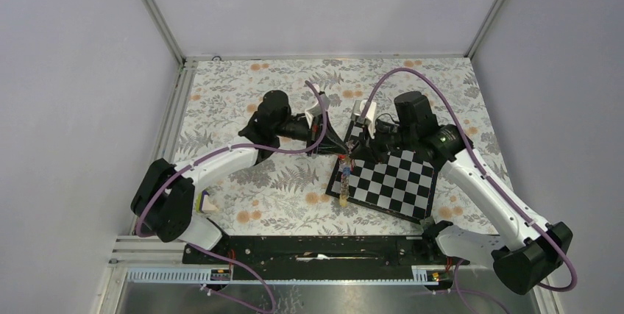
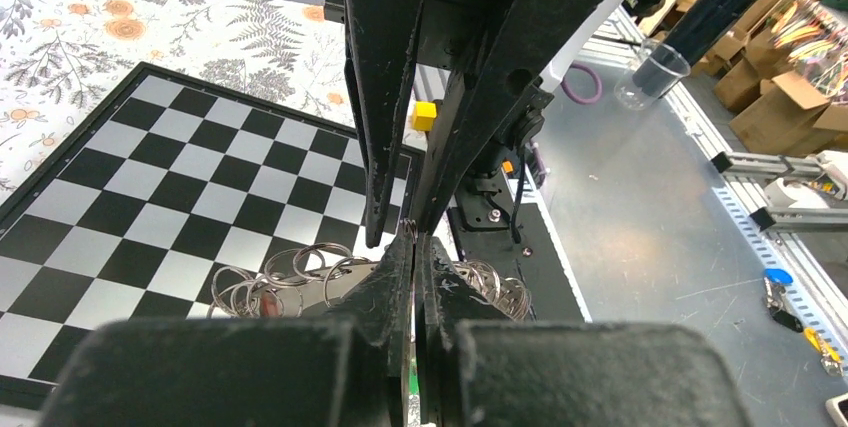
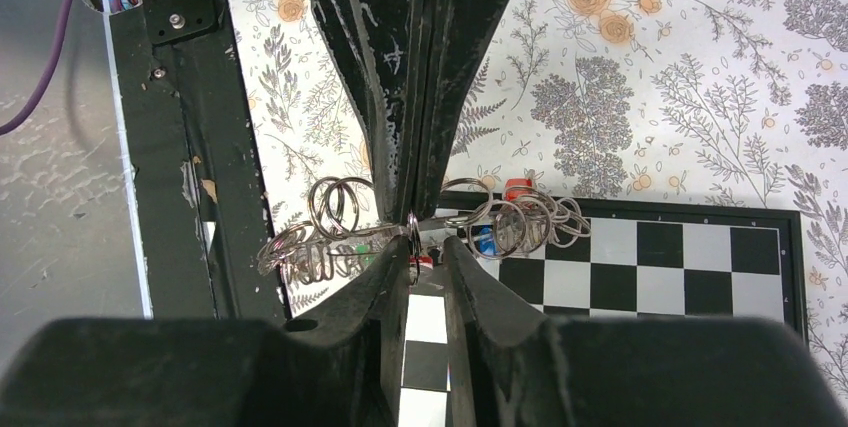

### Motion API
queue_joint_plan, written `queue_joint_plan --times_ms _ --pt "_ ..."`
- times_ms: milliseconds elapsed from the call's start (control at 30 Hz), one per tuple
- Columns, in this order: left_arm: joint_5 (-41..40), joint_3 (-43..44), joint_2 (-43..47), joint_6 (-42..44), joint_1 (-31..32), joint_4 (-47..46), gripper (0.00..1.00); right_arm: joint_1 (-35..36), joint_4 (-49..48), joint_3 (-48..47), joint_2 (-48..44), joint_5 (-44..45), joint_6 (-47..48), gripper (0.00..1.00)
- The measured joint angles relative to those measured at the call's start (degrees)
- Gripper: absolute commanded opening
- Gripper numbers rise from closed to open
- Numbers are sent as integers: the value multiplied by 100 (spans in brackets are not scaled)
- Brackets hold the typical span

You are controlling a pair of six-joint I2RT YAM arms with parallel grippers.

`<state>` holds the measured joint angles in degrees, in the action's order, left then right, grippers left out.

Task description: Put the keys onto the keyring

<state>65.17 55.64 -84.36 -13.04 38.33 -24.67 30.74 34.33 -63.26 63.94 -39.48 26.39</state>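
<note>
The two pincers meet tip to tip over the corner of the chessboard (image 1: 397, 182). The left pincer (image 2: 414, 247) is squeezed tight on the thin edge of the keyring (image 3: 412, 234), which stands right between the tips. The right pincer (image 3: 426, 247) has its fingers a little apart, just beside the ring. The keys (image 1: 344, 178) and their small silver loops bunch right under the tips.
</note>
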Motion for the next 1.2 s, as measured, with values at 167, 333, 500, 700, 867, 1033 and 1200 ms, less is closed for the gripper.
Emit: queue_joint_plan --times_ms 167,333,500,700,867,1033,1200 --pt "72 -105 0 -376 -48 -444 0 -7 -96 33 -81 0 24 26" --pt "114 -131 0 -573 -63 -715 0 -13 -170 50 -133 -2 39 27" --pt "153 -234 0 -833 -83 -1014 0 -13 -208 90 -133 -20 42 32" --pt "229 -297 0 -1255 -96 -1668 0 -15 -184 127 -85 -59 42 40" --pt "264 -374 0 -1414 -98 -1965 0 -17 -173 127 26 -181 35 41" --pt "286 -404 0 -1427 -122 -2006 0 -17 -164 129 24 -216 37 39" --pt "323 -404 0 -1434 -164 -2024 0 -39 -164 212 -162 -212 50 40"
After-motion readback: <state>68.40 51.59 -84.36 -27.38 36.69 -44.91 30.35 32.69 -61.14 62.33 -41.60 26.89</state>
